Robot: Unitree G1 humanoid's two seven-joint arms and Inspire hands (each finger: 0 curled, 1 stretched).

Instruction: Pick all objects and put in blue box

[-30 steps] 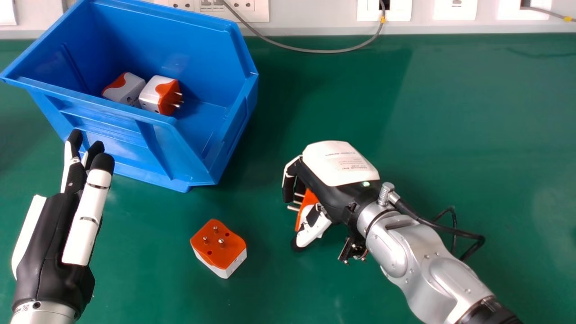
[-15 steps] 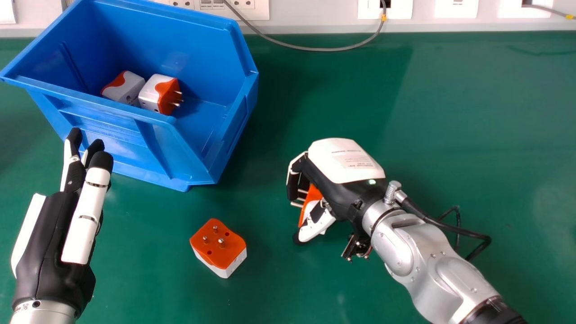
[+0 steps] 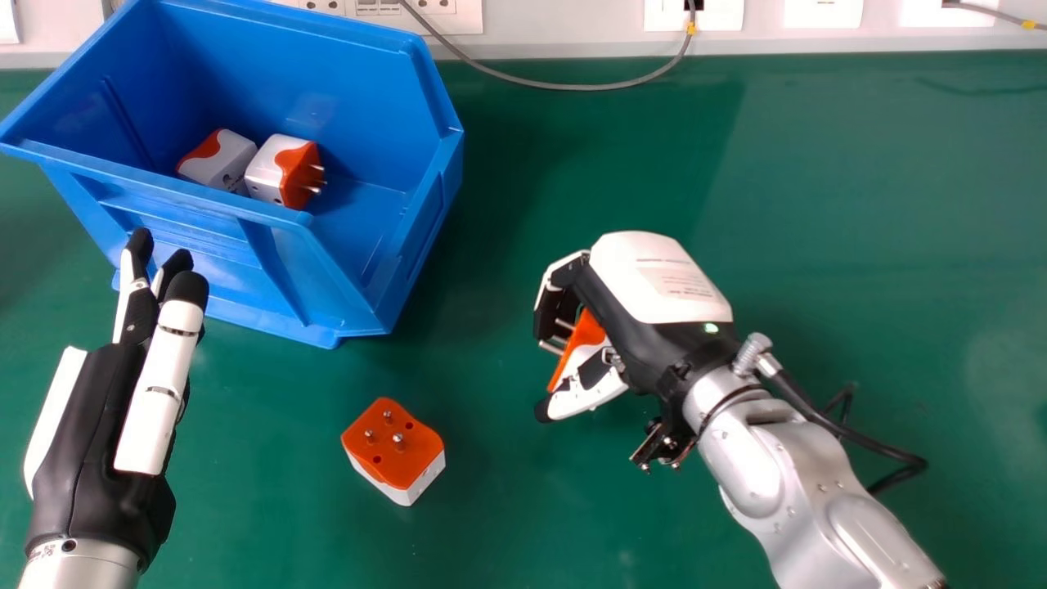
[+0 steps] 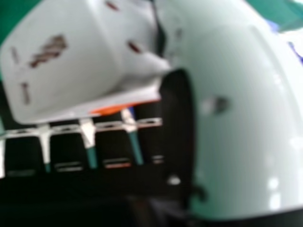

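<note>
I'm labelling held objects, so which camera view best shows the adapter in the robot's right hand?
The right hand view: there the adapter shows its white, slotted body up close. The head view shows its orange face and pins, partly hidden by the right hand.

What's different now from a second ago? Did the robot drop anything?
The right hand has moved right and a bit up in the head view, with the plug adapter it grips; nothing was dropped or newly grabbed. The adapter on the table, the two adapters in the blue box and the left hand stayed put.
</note>
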